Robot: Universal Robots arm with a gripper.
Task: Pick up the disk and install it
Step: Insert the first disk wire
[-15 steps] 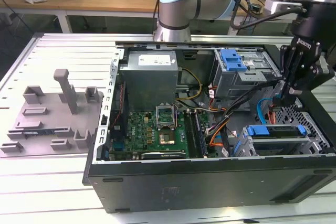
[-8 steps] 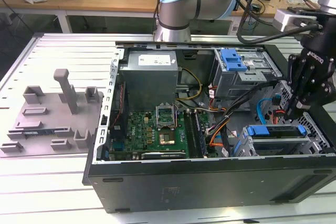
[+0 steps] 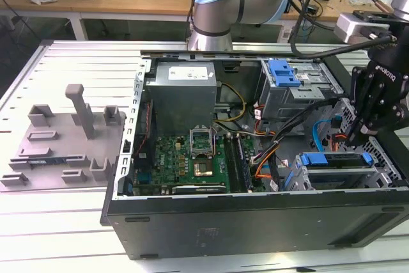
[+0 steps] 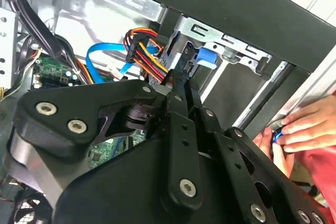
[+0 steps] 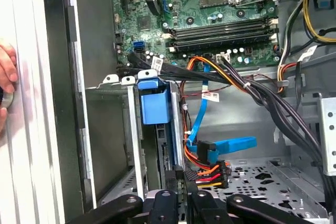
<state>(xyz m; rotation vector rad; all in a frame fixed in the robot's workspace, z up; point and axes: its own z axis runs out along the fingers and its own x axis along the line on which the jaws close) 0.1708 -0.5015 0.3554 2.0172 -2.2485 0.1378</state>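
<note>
The disk (image 3: 335, 158), framed by its blue carrier bracket, sits in the metal drive bay at the case's front corner, on the exterior view's right. In the first wrist view the disk's blue bracket (image 5: 154, 106) stands edge-on between the bay's rails, and one of its blue tabs (image 4: 206, 59) shows in the second wrist view. My gripper (image 3: 353, 135) hangs just above the bay, beside the blue and orange cables. Its fingers (image 4: 181, 82) are nearly closed, most likely on something thin between them, and in the first wrist view the gripper (image 5: 178, 174) is close to the disk's rear edge.
The open computer case (image 3: 255, 218) lies on a slatted table, with the motherboard (image 3: 185, 158) and power supply (image 3: 182, 91) inside. A grey parts fixture (image 3: 64, 139) lies to the exterior view's left. A person's hand (image 4: 304, 129) rests outside the case wall, close to the bay.
</note>
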